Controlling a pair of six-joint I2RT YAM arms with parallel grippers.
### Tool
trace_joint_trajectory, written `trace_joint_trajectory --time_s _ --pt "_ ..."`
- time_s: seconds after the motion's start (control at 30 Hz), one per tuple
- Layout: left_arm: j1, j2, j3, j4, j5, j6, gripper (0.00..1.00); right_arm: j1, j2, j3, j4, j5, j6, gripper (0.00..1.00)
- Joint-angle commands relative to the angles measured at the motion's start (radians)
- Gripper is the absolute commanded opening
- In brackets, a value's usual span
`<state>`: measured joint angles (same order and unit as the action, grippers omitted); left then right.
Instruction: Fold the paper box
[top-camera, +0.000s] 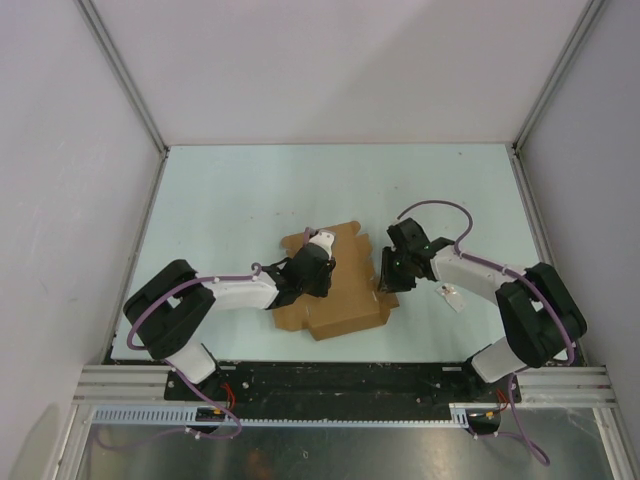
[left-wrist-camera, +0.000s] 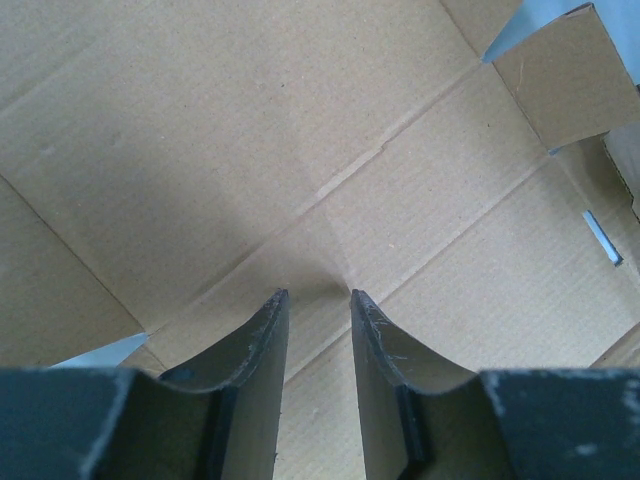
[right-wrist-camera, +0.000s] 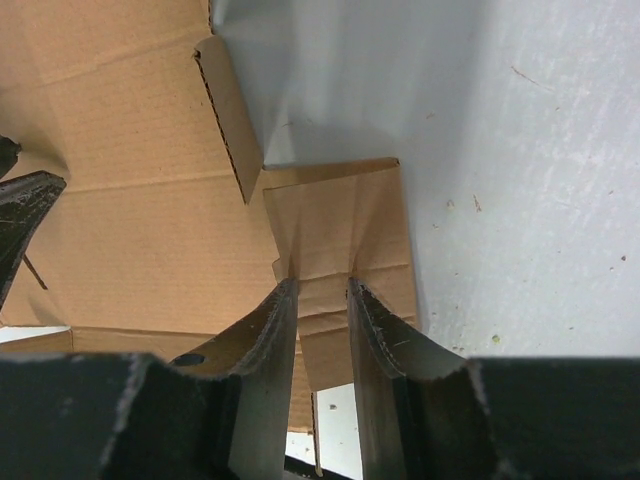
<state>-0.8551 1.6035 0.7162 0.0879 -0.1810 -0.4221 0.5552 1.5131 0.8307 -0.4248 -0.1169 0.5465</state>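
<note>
The paper box (top-camera: 345, 305) lies flat mid-table as an unfolded brown cardboard sheet with flaps. My left gripper (top-camera: 318, 270) is down on its middle. In the left wrist view its jaws (left-wrist-camera: 316, 296) stand a little apart, with nothing between them, their tips at the creased inner face of the sheet (left-wrist-camera: 300, 120). My right gripper (top-camera: 385, 272) is at the sheet's right edge. In the right wrist view its gripper (right-wrist-camera: 322, 290) has its jaws a little apart, tips set against a small wrinkled side flap (right-wrist-camera: 340, 215) that stands up from the table; the flap shows through the gap.
A small white packet (top-camera: 452, 297) lies on the pale table (top-camera: 230, 200) just right of my right gripper. White enclosure walls close in the table at the left, back and right. My left gripper's dark finger (right-wrist-camera: 20, 200) shows at the right wrist view's left edge.
</note>
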Motion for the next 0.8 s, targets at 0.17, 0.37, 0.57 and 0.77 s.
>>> trace_joint_trajectory --time_s 0.17,0.37,0.57,0.77 --pt "-0.001 0.004 -0.012 -0.022 0.0 -0.023 0.36 0.029 0.024 0.004 0.012 0.034 0.006 0.32" --pt "-0.001 0.006 -0.011 -0.022 0.002 -0.021 0.36 -0.015 -0.08 0.004 -0.037 0.051 0.007 0.35" --pt "-0.001 0.007 -0.009 -0.022 0.003 -0.023 0.36 -0.093 -0.134 0.004 -0.118 0.077 0.017 0.5" --pt "-0.001 0.009 -0.008 -0.022 0.002 -0.021 0.36 -0.127 -0.129 -0.028 -0.063 -0.025 0.033 0.67"
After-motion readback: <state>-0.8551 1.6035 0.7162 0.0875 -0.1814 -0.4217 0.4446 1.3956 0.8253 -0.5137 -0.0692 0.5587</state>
